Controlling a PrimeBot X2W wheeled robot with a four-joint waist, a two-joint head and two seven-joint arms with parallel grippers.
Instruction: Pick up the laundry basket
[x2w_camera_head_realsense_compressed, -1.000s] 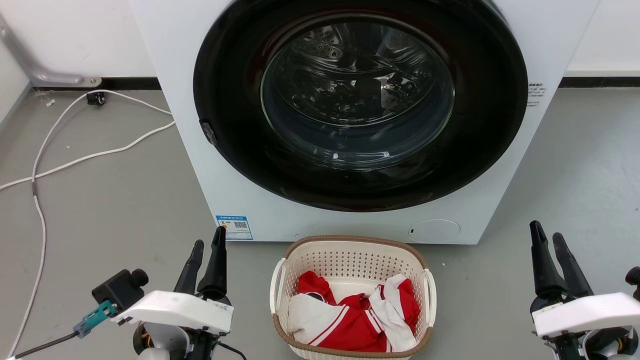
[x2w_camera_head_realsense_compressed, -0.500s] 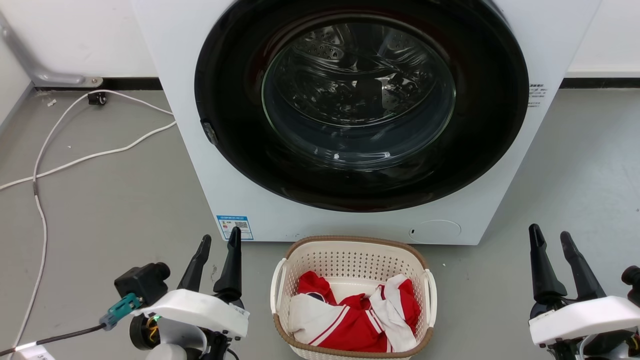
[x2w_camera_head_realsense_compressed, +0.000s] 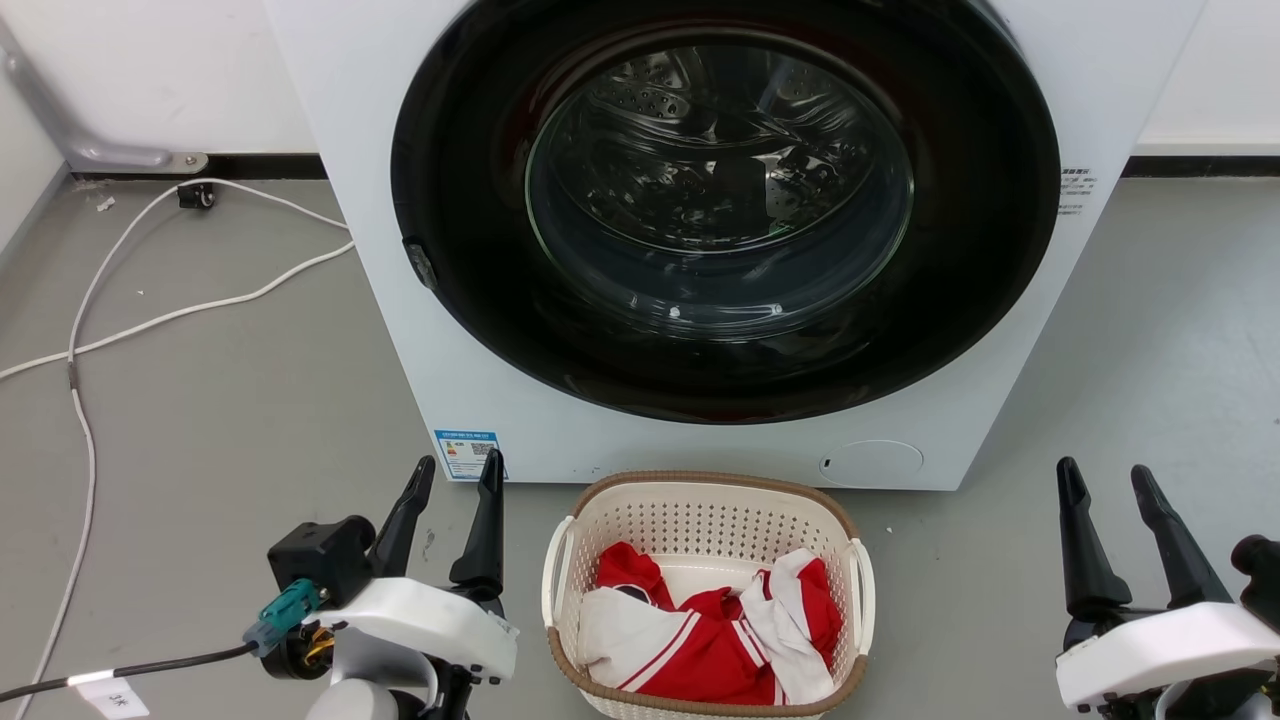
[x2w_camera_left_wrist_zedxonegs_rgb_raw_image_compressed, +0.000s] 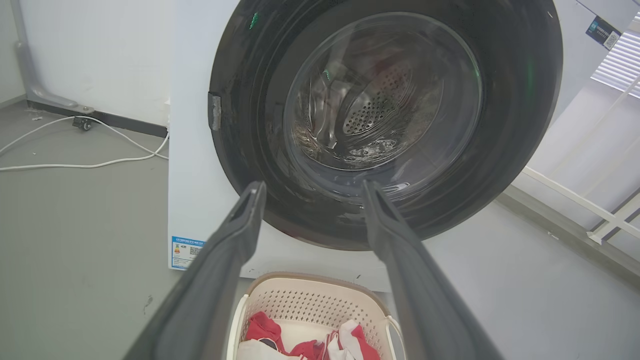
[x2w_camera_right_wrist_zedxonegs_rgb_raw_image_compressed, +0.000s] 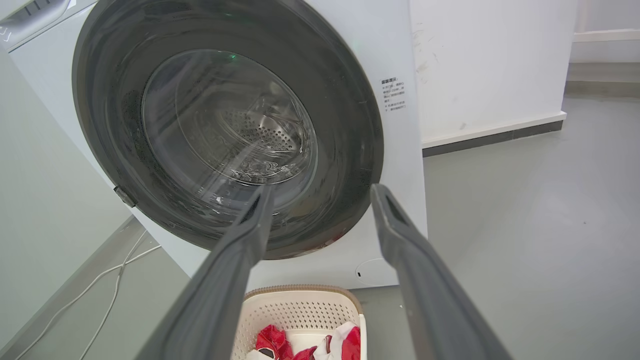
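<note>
Left gripper (x2w_camera_head_realsense_compressed: 460, 462): both fingers spread, moderate gap, nothing held. Tips point at the lower front of the washing machine (x2w_camera_head_realsense_compressed: 380, 300).

Right gripper (x2w_camera_head_realsense_compressed: 1103, 468): also spread, about the same gap, also empty.

Laundry basket (x2w_camera_head_realsense_compressed: 700, 522) sits on the grey floor (x2w_camera_head_realsense_compressed: 220, 420) between the two grippers. It's close to the inner side of the left fingers and well apart from the right fingers. No finger touches it.

The basket's left white handle (x2w_camera_head_realsense_compressed: 552, 570) is the part nearest the left gripper's inner finger. The right handle (x2w_camera_head_realsense_compressed: 862, 580) faces the right gripper across a wide strip of bare floor.

In each wrist view the basket is low in the frame, below the fingertips, with the rim showing between the two finger shafts. Past the tips is the dark round door (x2w_camera_head_realsense_compressed: 720, 190), shut.

The basket is upright, its far rim just in front of the washer's base. Red and white clothes (x2w_camera_head_realsense_compressed: 700, 640) are bunched in its near half.

Blue label (x2w_camera_left_wrist_zedxonegs_rgb_raw_image_compressed: 186, 251) sits on the washer's lower corner, just beyond the left fingertips. White cable (x2w_camera_head_realsense_compressed: 150, 320) runs across the floor well outboard of the left fingers.
</note>
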